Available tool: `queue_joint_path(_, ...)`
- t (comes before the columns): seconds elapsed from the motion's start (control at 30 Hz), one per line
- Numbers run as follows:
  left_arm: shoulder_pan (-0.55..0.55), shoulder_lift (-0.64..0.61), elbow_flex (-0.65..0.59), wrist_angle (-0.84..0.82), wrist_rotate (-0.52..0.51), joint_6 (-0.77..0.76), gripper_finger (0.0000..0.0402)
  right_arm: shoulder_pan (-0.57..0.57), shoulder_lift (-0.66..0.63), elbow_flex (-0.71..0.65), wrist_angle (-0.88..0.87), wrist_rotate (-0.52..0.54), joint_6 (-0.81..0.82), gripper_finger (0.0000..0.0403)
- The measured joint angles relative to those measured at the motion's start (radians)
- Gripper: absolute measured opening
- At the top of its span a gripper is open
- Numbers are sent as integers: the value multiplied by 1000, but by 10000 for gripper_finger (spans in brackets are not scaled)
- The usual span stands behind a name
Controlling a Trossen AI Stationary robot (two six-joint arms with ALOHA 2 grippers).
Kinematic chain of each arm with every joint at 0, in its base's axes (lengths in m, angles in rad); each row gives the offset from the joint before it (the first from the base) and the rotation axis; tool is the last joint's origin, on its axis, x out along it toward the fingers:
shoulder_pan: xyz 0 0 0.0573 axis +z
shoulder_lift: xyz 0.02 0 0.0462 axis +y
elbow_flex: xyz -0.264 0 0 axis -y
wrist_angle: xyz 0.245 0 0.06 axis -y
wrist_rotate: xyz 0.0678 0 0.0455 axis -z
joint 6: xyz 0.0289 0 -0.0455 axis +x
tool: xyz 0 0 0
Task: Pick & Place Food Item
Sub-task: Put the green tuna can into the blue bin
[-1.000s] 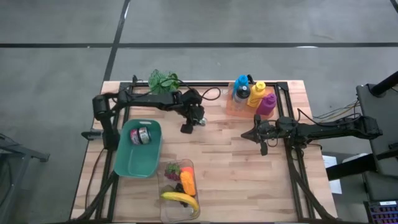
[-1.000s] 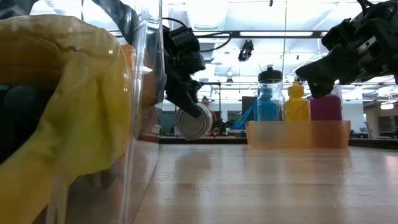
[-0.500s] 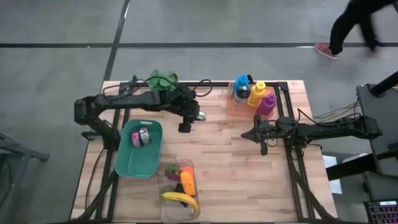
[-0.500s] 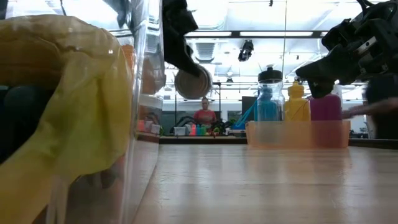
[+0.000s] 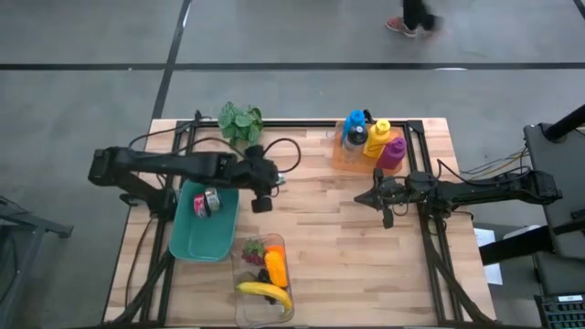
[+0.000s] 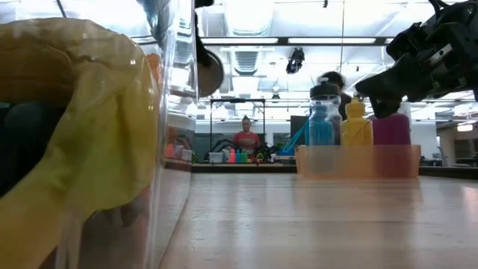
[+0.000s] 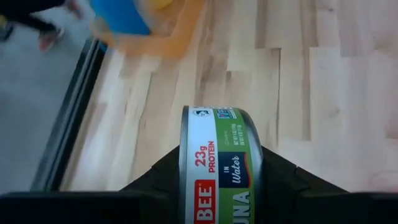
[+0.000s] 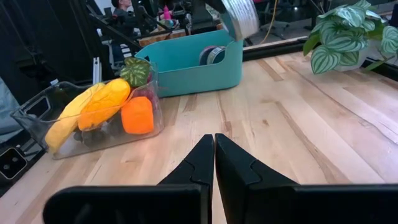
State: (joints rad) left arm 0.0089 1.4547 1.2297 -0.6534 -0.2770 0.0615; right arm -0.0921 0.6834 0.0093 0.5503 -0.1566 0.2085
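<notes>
- Since the earlier frames the left gripper [image 5: 266, 185] has carried its tuna can [image 7: 221, 163] up off the table and across toward the teal bin [image 5: 195, 239]; it now hangs just beside the bin's right rim.
- The can, with a green and white label, is clamped on edge between the two dark left fingers [image 7: 155, 180], held in the air over the wooden table [image 5: 347, 247].
- Two more cans [image 5: 209, 202] already lie inside the teal bin, so three cans show in all.
- Just in front of the bin stands one clear container [image 5: 259, 311] holding a banana [image 5: 266, 292], an orange piece [image 5: 275, 265] and something dark red with green leaves, hard to name from above.
- At the table's far edge sit one potted plant [image 5: 239, 120] and one orange tray [image 5: 343, 159] with four bottles: blue [image 5: 355, 128], clear, yellow [image 5: 379, 135] and magenta [image 5: 393, 152].
- The right gripper [image 5: 373, 198] waits over the table's right half, well apart from the can, its fingers pressed together on nothing.
- A person's legs [image 5: 413, 15] cross the floor beyond the table.
</notes>
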Motion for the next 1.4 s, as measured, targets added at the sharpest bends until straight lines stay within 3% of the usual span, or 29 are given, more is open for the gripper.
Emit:
queue_joint_path(0.27,-99,-57,0,-195,-91,-368,139,0,0,0,1,0,0,12)
queue_joint_path(0.8,-189,-204,0,-585,-97,-1057,140,0,0,0,1,0,0,12)
queue_joint_path(1.03,-203,-233,-2,-756,-10,-1354,140,0,0,0,1,0,0,12)
queue_joint_path(1.27,-204,-235,-49,-772,59,-1599,140,0,0,0,0,0,0,12)
queue_joint_path(1.4,-204,-235,-101,-753,166,-1758,140,0,0,0,0,0,0,12)
